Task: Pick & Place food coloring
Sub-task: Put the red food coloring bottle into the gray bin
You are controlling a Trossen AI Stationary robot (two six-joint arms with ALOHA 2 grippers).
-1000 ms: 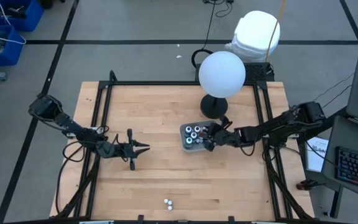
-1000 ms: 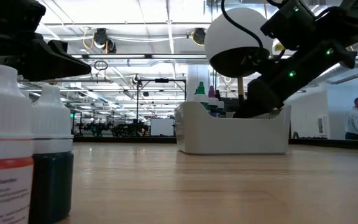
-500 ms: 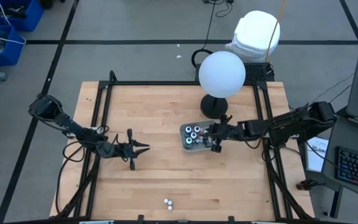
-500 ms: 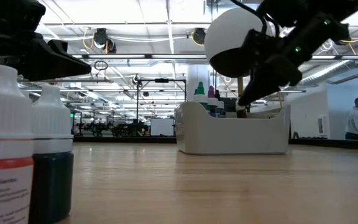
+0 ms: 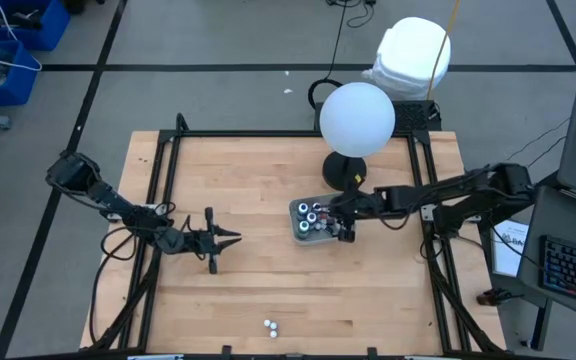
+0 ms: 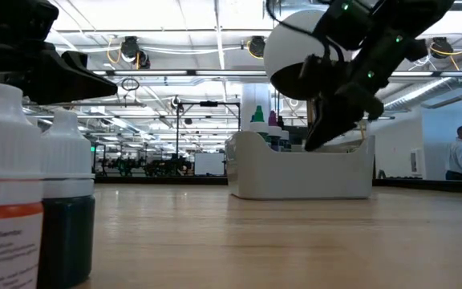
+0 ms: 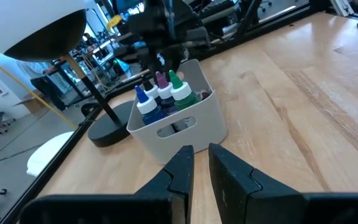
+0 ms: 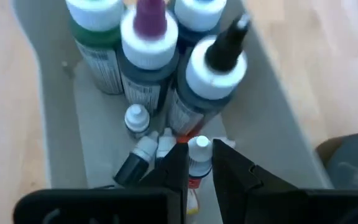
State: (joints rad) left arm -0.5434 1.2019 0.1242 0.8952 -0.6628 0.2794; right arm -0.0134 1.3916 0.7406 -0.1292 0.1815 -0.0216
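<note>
Right gripper (image 8: 197,163) grips bottle (image 8: 199,155) inside tray (image 8: 55,149).

From my console, the table (image 5: 268,170) lies bare between the left tool (image 5: 230,238) and the tray (image 5: 298,228), so a tool could cross there freely. Behind the tray, the lamp base (image 5: 345,171) and its white globe (image 5: 357,119) block approach from above and behind. Inside the tray, tall bottles (image 8: 148,56) crowd one end, leaving a narrow gap over the small food coloring bottles (image 8: 199,155). Three bottles (image 5: 270,325) stand near the front edge.
</note>
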